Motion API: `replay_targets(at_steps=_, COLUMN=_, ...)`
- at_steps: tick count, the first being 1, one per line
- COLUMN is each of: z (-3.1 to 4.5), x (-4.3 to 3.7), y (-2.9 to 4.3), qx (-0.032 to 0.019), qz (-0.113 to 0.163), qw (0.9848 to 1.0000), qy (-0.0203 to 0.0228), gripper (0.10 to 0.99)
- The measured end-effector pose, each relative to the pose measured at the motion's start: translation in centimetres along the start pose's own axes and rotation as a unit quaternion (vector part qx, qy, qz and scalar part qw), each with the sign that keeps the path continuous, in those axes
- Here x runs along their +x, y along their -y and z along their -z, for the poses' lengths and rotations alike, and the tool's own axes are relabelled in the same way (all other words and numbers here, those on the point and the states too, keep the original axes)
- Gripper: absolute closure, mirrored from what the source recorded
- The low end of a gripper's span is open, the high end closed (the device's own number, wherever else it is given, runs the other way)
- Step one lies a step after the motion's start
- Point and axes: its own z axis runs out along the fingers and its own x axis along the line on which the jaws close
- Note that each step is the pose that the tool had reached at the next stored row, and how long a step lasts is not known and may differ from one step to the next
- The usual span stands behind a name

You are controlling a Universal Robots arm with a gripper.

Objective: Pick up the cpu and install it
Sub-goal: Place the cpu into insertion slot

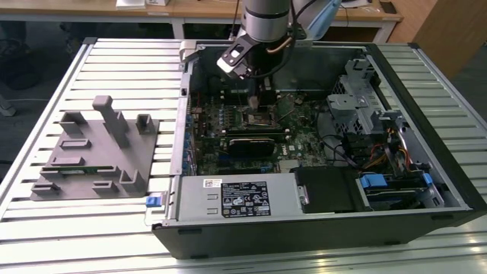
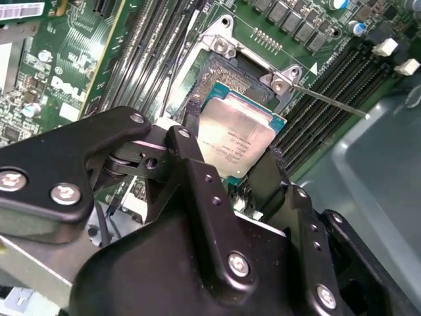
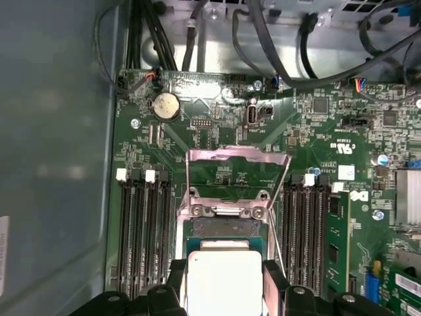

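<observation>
**A:** Chip status?

**B:** Pincer is squeezing it by two edges, right over the open socket. That's upper middle in the exterior view, inside the case. Can't tell if it's touching.

**A:** So, seating step?

**B:** Looks like it. Latch frame is flipped up. I reckon it needs lowering flat and square.

The square, silver-topped cpu is held face-up over the open socket.

Green motherboard beneath the gripper, inside an open computer case. Memory slots to both sides. Grey fixture well apart, outside.
</observation>
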Motion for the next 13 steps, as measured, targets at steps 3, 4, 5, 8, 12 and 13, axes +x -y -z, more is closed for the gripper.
replay_targets(at_steps=3, z=-0.35, x=0.00, y=0.07, qx=0.0000, qz=-0.001, qw=1.0000, qy=0.0000, gripper=0.541)
replay_targets(at_steps=4, z=-0.54, x=-0.19, y=0.09, qx=0.0000, qz=-0.001, qw=1.0000, qy=-0.0001, gripper=0.541)
replay_targets(at_steps=5, z=-0.67, x=-0.25, y=0.10, qx=0.0000, qz=-0.001, qw=1.0000, qy=-0.0001, gripper=0.541)
replay_targets(at_steps=8, z=-1.06, x=-0.28, y=0.13, qx=0.0000, qz=-0.003, qw=1.0000, qy=0.0001, gripper=0.541)
replay_targets(at_steps=12, z=-1.45, x=-0.32, y=0.14, qx=0.0001, qz=-0.004, qw=1.0000, qy=0.0002, gripper=0.541)
replay_targets(at_steps=13, z=-1.51, x=-0.32, y=0.15, qx=0.0001, qz=-0.004, qw=1.0000, qy=0.0002, gripper=0.541)
